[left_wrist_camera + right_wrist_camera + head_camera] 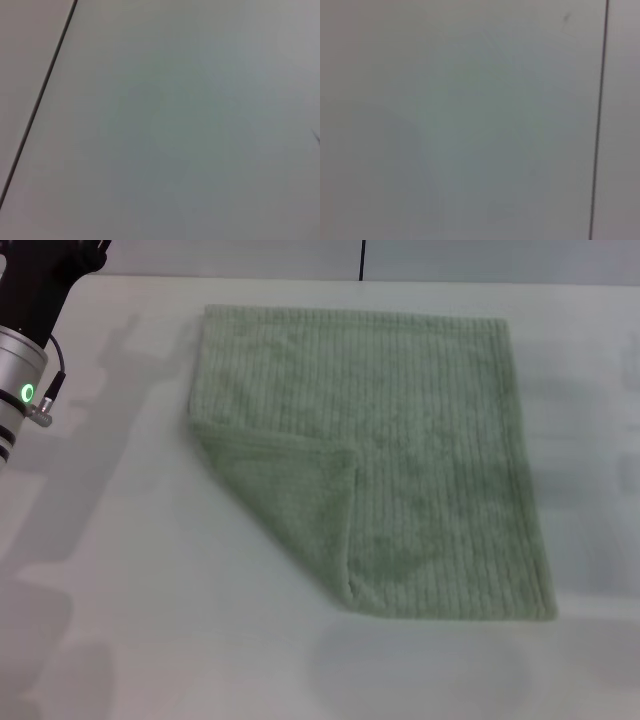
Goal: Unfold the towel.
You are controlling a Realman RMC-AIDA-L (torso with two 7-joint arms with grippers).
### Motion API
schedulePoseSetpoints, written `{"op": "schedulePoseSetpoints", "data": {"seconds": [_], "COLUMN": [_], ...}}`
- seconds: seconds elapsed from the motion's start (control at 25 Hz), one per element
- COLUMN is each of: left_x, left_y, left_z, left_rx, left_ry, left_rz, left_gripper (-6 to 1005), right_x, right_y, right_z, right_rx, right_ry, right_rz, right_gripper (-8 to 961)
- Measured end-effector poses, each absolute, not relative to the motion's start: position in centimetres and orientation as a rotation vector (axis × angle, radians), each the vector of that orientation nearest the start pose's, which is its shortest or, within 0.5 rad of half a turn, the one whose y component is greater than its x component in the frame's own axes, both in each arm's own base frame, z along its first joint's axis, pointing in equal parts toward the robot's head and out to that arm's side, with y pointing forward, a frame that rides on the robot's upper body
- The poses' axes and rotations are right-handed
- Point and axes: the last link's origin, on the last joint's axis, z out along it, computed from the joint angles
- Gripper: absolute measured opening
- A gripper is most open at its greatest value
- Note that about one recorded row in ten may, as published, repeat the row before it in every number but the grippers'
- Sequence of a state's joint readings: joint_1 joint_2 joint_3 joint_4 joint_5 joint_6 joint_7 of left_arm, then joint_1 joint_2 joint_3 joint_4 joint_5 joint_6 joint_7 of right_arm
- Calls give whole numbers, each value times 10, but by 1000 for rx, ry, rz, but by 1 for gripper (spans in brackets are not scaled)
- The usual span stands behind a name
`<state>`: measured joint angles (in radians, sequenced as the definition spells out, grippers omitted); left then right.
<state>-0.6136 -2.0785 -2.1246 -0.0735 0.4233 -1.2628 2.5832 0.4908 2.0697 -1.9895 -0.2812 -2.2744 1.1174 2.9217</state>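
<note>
A plain pale tabletop fills the scene, with a thin dark seam at its far edge. Both wrist views show only a bare upright panel beyond the table, with a dark line across it.

The towel, a pale sage-green ribbed terry cloth with a hemmed border, lies flat in the middle of the tabletop, somewhat toward the far side. It is spread out except for one corner: the near-left corner is folded inward, making a triangular flap that rests on top of the cloth. The flap's tip points toward the towel's centre, and its diagonal crease runs from the left edge down to the near edge.

The unfolding looks almost done, with this flap as the one fold left. The next move would seem to call for a gripper to come down at the flap's tip, pinch only that upper layer, and carry it out toward the near left until the corner lies flat. Catching the lower layer as well would drag the whole cloth, so a shallow pinch at the free corner looks safest.

The left arm shows at the far left, a dark and silver segment with a green light, held above the tabletop and well apart from the towel. Its gripper is not in view, so the state of its jaws cannot be told. The right arm and its jaws do not appear either.
</note>
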Motion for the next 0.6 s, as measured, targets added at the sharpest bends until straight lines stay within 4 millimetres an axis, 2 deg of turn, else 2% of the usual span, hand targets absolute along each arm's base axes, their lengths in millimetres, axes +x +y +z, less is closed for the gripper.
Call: {"op": "schedulePoseSetpoints", "data": {"seconds": [0.12, 0.32, 0.6], "left_x": [-280, -280, -282], "left_y": [384, 383, 383], "left_z": [21, 22, 23], "left_rx": [-1572, -1571, -1568], "left_ry": [-587, -584, -584], "left_rz": [-1075, -1075, -1073], "left_gripper": [796, 797, 796], "right_x": [299, 290, 282], "right_y": [378, 384, 389], "right_z": [25, 20, 9], "right_rx": [-1376, -1417, -1526], "right_ry": [350, 375, 411], "right_rz": [582, 600, 583], "right_gripper": [506, 294, 168]}}
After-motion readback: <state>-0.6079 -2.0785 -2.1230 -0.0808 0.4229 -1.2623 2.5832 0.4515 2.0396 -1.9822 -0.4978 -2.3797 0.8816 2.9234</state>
